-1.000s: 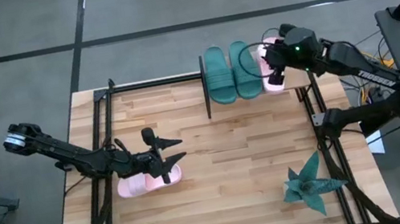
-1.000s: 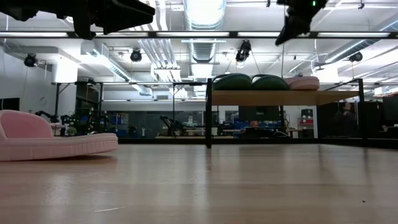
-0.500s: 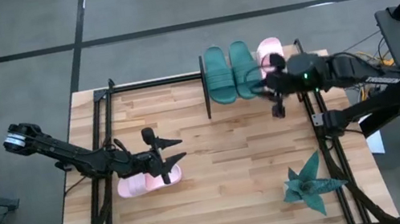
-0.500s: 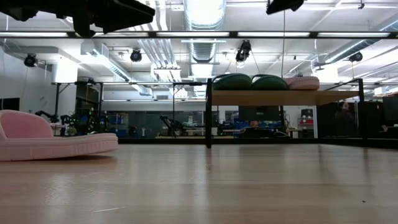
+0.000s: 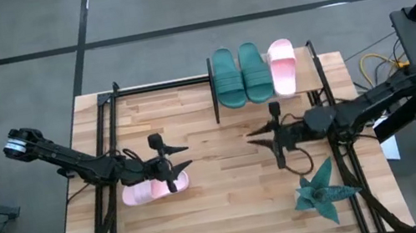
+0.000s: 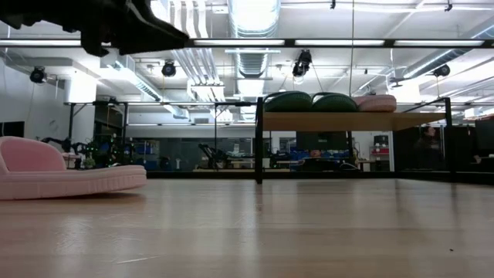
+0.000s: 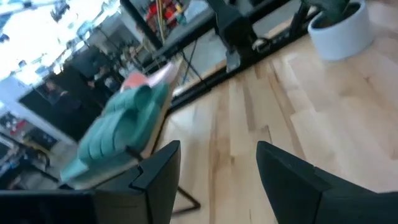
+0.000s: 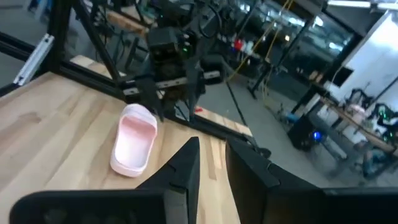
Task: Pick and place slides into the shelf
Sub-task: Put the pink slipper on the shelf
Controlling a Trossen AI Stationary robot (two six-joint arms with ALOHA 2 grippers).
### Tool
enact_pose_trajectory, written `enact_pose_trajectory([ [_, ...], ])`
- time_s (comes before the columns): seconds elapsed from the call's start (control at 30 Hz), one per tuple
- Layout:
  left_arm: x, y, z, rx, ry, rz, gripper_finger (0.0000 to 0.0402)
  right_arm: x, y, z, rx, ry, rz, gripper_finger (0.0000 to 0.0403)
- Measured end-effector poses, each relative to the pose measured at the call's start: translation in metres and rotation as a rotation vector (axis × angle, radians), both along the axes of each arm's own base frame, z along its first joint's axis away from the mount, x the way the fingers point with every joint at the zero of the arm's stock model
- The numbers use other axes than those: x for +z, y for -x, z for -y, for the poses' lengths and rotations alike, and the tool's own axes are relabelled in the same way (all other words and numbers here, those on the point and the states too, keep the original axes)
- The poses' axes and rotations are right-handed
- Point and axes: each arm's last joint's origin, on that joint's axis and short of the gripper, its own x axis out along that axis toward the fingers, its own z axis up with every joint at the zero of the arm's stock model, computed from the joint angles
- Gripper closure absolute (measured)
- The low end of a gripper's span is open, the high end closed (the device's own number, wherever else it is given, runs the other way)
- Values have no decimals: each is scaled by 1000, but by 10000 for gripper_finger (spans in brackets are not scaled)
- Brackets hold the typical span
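Two dark teal slides [image 5: 226, 78] [image 5: 253, 72] and one pale pink slide [image 5: 282, 67] lie side by side on the shelf [image 6: 347, 121] at the table's far edge. A second pink slide [image 5: 146, 193] rests sole-down on the table at the left; it also shows in the low view [image 6: 62, 174] and the right wrist view [image 8: 134, 144]. My left gripper [image 5: 187, 155] hovers open above that slide's right end, clear of it, with nothing between its fingers [image 7: 217, 165]. My right gripper [image 5: 259, 137] hangs over the table's middle right, pointing left, its fingers [image 8: 212, 149] a narrow gap apart and empty.
A teal spiky plant [image 5: 322, 190] in a white pot [image 7: 339, 28] stands at the near right, close below my right arm. Black frame rails run along the table's left [image 5: 105, 184] and right [image 5: 341, 153] sides. Bare wood lies between the two grippers.
My right gripper has left the shelf's right end, where the pink slide stays, and swung toward the table's near side and middle, sinking and turning until it points left. My left gripper has rolled a little in place above the pink slide on the table.
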Motion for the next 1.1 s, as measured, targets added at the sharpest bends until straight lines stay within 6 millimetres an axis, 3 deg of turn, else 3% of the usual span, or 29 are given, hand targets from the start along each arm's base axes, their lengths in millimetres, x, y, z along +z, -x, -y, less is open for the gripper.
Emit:
enact_pose_trajectory([
  [0.27,1,3,-1,89,285,-81,206,-42,3,-3,0,14,50,335],
  [0.47,14,3,1,169,708,-109,206,-47,5,-2,2,20,52,335],
  [0.7,28,12,5,339,1257,-277,206,-47,5,-2,2,47,51,335],
  [0.97,15,41,9,751,1465,-458,206,-48,4,-2,7,102,43,335],
  [1.1,10,52,13,871,1511,-527,206,-48,4,-2,8,107,43,335],
])
